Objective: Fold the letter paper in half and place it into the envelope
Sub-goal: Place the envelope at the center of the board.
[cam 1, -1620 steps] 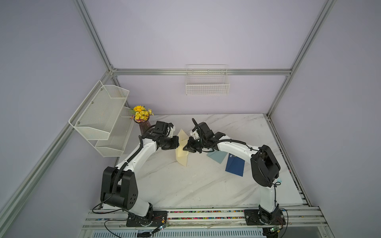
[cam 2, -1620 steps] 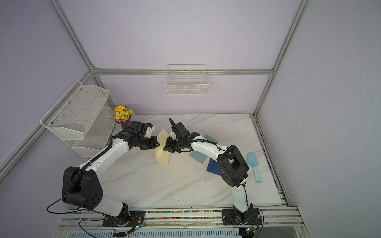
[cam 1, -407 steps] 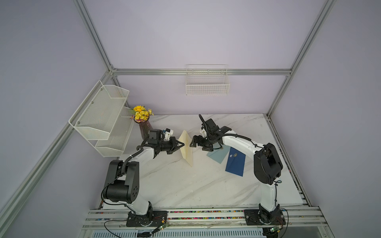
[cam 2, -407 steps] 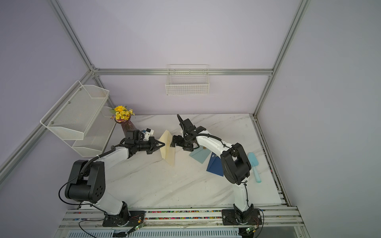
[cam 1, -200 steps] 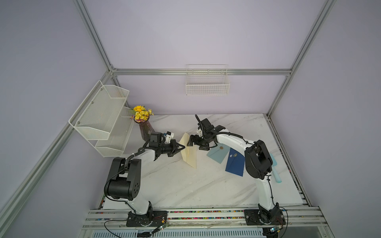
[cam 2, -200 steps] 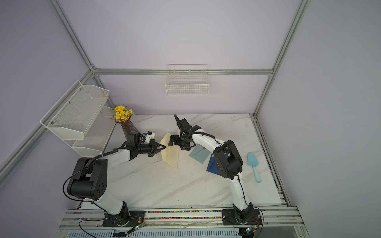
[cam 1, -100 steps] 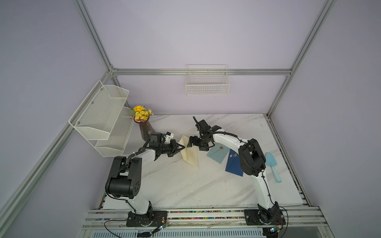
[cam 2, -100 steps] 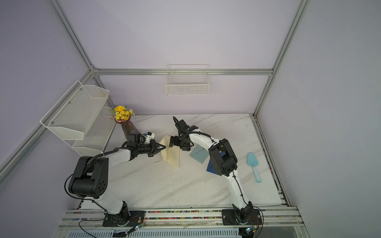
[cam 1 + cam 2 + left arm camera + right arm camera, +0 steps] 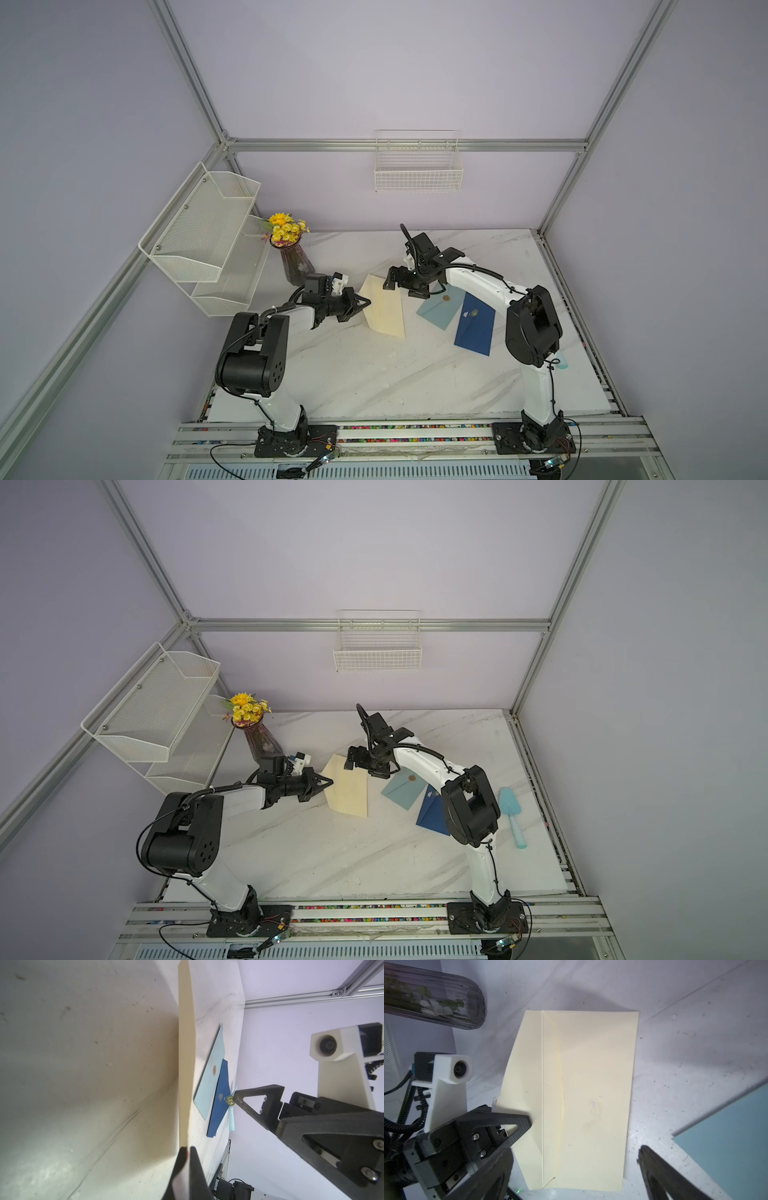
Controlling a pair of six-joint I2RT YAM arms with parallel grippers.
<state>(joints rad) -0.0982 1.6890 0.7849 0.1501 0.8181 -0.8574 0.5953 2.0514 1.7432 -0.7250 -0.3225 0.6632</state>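
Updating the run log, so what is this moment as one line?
left jaws: shut on flap of cream envelope | right jaws: open, above it

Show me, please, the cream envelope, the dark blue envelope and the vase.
cream envelope (image 9: 591,1095): right wrist view, middle.
dark blue envelope (image 9: 475,328): a top view, centre.
vase (image 9: 296,266): a top view, glass body.

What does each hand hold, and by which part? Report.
Left hand pinches the cream envelope by its open flap. Right hand open, holding nothing.
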